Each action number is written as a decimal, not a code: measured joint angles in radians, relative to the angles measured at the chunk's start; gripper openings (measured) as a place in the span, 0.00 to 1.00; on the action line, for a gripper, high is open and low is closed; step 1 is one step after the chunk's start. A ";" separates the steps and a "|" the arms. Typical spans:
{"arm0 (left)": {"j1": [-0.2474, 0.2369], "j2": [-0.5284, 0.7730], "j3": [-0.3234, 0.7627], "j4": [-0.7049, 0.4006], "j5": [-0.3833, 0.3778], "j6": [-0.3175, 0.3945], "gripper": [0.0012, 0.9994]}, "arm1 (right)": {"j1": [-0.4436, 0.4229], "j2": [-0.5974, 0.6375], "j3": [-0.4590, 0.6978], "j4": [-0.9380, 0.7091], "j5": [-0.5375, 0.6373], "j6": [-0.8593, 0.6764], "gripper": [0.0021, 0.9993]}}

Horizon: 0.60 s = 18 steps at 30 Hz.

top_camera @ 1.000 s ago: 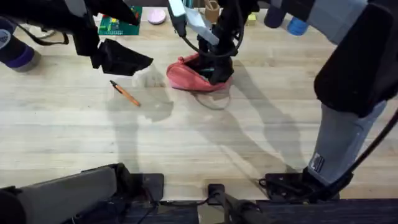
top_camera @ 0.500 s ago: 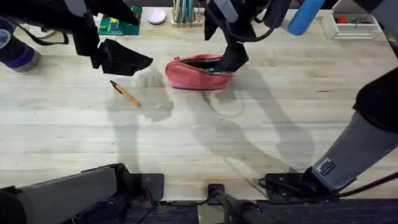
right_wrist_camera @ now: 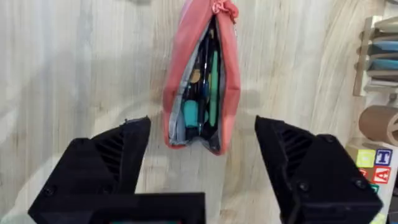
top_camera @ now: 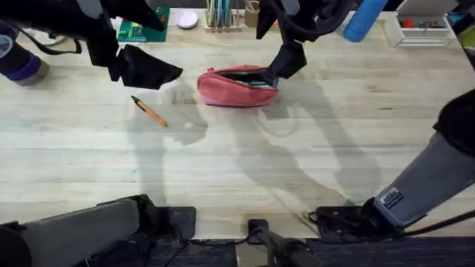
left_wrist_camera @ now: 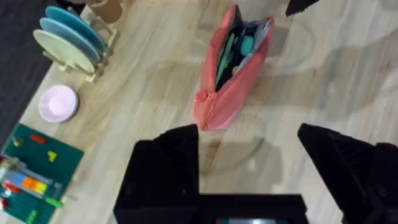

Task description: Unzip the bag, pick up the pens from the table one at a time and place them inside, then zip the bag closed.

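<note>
Lying on the table [top_camera: 245, 170] toward its far middle is the bag [top_camera: 236, 87], a salmon-pink pouch with its zipper drawn open along the top. Inside it, the wrist views show a dark lining with green and teal items and what may be a black pen, though the contents are too crowded to tell apart.

The right gripper [top_camera: 286, 65] hangs just above the bag's right end, its two black fingers spread wide and holding nothing; from its own camera the bag's open mouth sits between the fingers.

The left gripper [top_camera: 148, 70] hovers off to the bag's left, well apart from it, also spread open and empty.

One of the pens, the orange pen [top_camera: 149, 111] with a black tip, lies at a slant on the bare wood below the left gripper, near it but untouched, and apart from the bag.
</note>
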 joint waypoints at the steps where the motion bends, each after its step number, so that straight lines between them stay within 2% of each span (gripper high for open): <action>1: 0.004 0.000 0.000 0.000 0.000 -0.023 1.00 | 0.000 0.000 0.000 0.000 0.000 0.001 1.00; 4: 0.018 0.000 0.000 0.000 -0.015 -0.124 1.00 | 0.000 0.000 0.000 0.000 -0.001 0.004 1.00; 7: 0.029 0.000 0.000 0.007 -0.057 -0.263 1.00 | 0.000 0.000 0.000 0.001 -0.001 0.004 1.00; 11: 0.035 0.000 0.000 0.007 -0.172 -0.495 0.99 | 0.000 0.000 0.000 0.002 -0.001 0.007 1.00; 13: 0.035 0.000 0.000 0.005 -0.216 -0.585 0.99 | 0.000 0.000 0.000 0.002 -0.001 0.007 1.00; 18: 0.035 0.000 0.000 -0.001 -0.271 -0.747 0.99 | 0.000 0.000 0.000 0.002 -0.001 0.007 1.00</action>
